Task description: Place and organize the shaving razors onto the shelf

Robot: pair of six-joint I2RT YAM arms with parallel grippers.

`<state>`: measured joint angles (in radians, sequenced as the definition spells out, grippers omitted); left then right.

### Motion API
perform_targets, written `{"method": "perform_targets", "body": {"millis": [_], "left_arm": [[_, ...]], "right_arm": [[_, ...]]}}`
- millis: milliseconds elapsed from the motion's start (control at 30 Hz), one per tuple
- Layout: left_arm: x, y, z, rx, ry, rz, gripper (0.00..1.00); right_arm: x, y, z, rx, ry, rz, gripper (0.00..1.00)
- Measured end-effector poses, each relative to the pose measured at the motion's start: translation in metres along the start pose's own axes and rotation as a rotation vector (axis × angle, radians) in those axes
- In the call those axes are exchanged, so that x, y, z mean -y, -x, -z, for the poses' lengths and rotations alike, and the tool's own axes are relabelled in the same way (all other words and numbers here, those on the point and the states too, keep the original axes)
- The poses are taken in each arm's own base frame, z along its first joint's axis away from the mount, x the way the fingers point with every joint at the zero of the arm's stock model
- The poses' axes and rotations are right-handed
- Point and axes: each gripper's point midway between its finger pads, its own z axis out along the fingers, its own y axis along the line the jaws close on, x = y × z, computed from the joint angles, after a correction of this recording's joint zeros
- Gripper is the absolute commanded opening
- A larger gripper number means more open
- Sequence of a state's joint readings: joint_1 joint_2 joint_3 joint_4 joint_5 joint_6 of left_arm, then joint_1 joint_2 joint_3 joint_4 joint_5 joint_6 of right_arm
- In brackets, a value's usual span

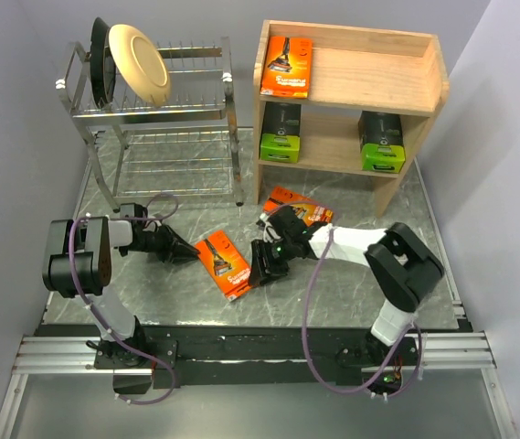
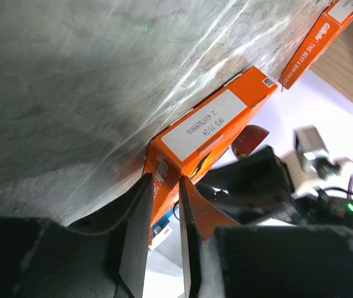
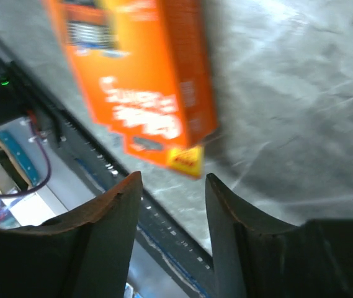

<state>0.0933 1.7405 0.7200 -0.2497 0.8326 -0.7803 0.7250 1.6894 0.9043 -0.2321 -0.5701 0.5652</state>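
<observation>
One orange razor pack [image 1: 224,265] sits low over the table between my arms. My left gripper [image 1: 193,253] is shut on its left end, and in the left wrist view the pack [image 2: 207,124] sits between the narrow fingertips of that gripper [image 2: 165,180]. My right gripper [image 1: 261,265] is open at the pack's right end. In the right wrist view the pack [image 3: 139,74] is blurred just beyond the tips of the right gripper [image 3: 172,177]. A second orange pack [image 1: 298,208] lies by the shelf foot. The wooden shelf [image 1: 424,78] holds one orange pack [image 1: 287,67] on top and two black packs [image 1: 281,133] [image 1: 381,142] below.
A chrome wire dish rack [image 1: 159,119] with a cream plate [image 1: 138,62] and a dark plate stands at the back left. The arms' mounting rail [image 1: 260,343] runs along the near table edge. Grey walls close in both sides.
</observation>
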Motion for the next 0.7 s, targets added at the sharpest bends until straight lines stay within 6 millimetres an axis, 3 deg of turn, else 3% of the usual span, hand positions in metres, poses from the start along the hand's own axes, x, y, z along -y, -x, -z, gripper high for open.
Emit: {"method": "perform_targets", "body": {"millis": [100, 200, 367, 467, 500, 533, 700], "left_arm": [[0.0, 0.0, 0.0, 0.0, 0.001, -0.001, 0.29], [0.0, 0.0, 0.0, 0.001, 0.001, -0.002, 0.29], [-0.001, 0.001, 0.0, 0.005, 0.005, -0.002, 0.35], [-0.002, 0.004, 0.0, 0.017, 0.011, -0.002, 0.45], [-0.003, 0.004, 0.0, 0.021, 0.014, -0.003, 0.56], [-0.003, 0.006, 0.001, 0.025, 0.014, -0.002, 0.61], [0.013, 0.011, 0.01, 0.086, -0.027, -0.06, 0.75]], "right_arm": [[0.015, -0.007, -0.012, -0.042, -0.028, -0.052, 0.49], [0.015, -0.007, -0.013, -0.059, -0.007, -0.08, 0.43], [0.014, 0.002, -0.017, -0.041, 0.024, -0.1, 0.24], [0.01, 0.003, -0.021, -0.048, 0.06, -0.114, 0.08], [0.009, 0.004, -0.021, -0.052, 0.075, -0.117, 0.03], [0.006, 0.004, -0.021, -0.058, 0.092, -0.124, 0.0], [-0.007, 0.016, -0.015, -0.036, 0.18, -0.143, 0.0]]}}
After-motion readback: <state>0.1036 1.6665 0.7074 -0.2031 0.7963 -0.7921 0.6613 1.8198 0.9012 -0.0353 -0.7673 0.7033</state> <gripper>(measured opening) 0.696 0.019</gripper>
